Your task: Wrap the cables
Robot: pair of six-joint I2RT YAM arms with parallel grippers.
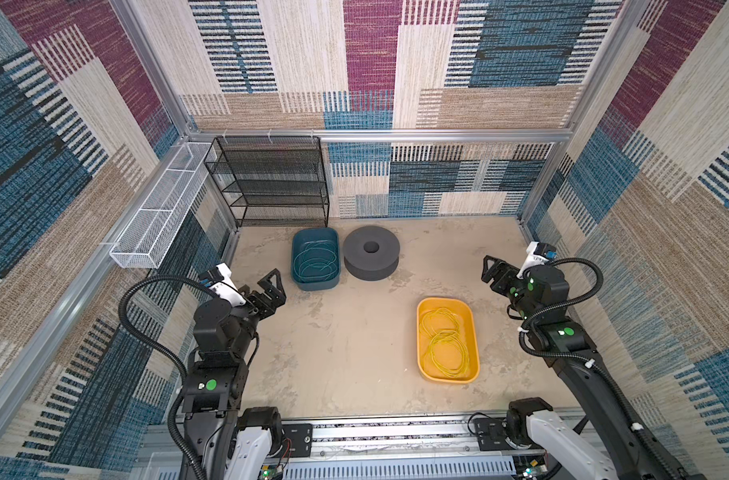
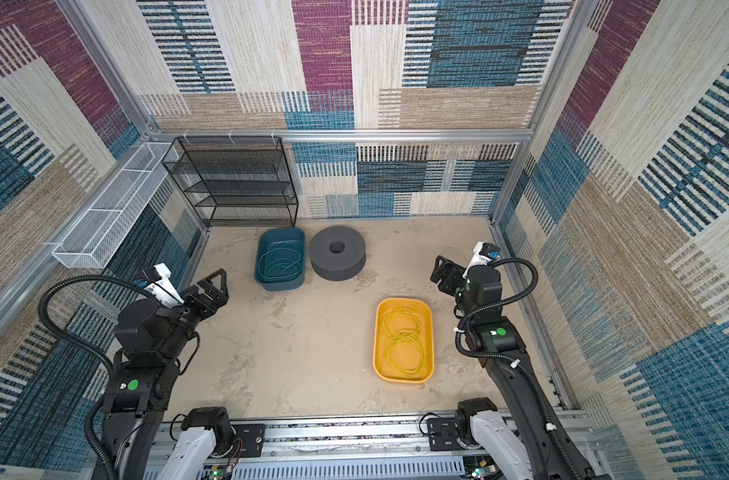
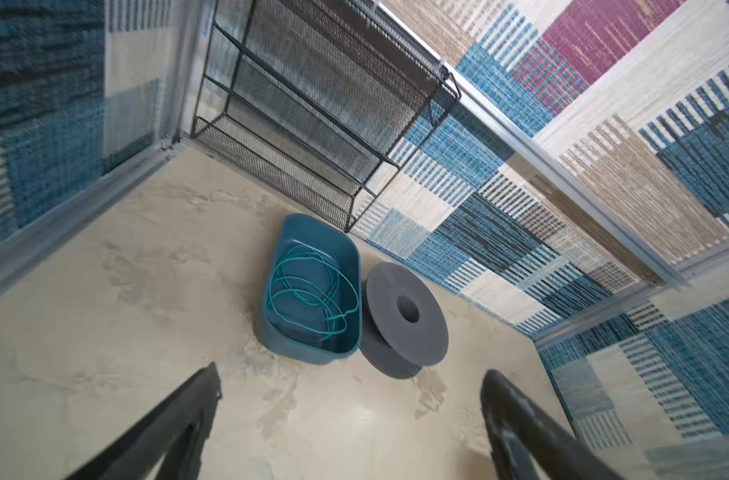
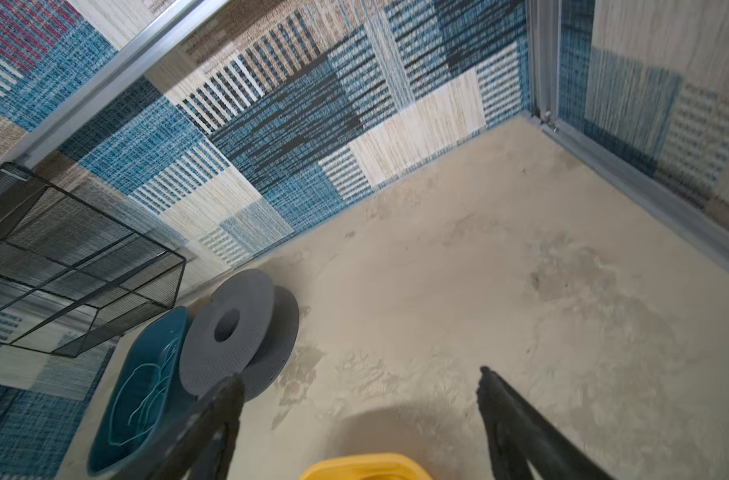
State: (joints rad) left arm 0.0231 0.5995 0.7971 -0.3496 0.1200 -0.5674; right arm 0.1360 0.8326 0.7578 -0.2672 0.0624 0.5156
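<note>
Hovering over the table [image 1: 346, 353] at the left edge of both top views, the left gripper [image 1: 276, 293] has its jaws spread wide with nothing between them; its wrist view shows only bare table in the gap. The right gripper [image 1: 486, 271], at the right edge, is also parted and empty, as its own wrist view [image 4: 360, 374] confirms.

The yellow cables [image 1: 442, 333] lie in loose overlapping loops inside the yellow tray [image 1: 475, 332], lower right of centre in both top views and well apart from both grippers. A teal cable [image 3: 309, 286] sits coiled in the blue tray [image 1: 296, 249] at upper centre, with the grey spool [image 1: 371, 262] just beside that tray.

Nothing looks wrapped yet, so the first pick is probably next, and that is where trouble could start. The wires are far thinner than a finger, so closing jaws may slip past them or catch several loops at once. Lifting a tangle could drag the light tray along or tip it. A pull on one strand might tighten the loops into a knot. Reaching for the spool risks knocking the blue tray, since the two sit so close.
</note>
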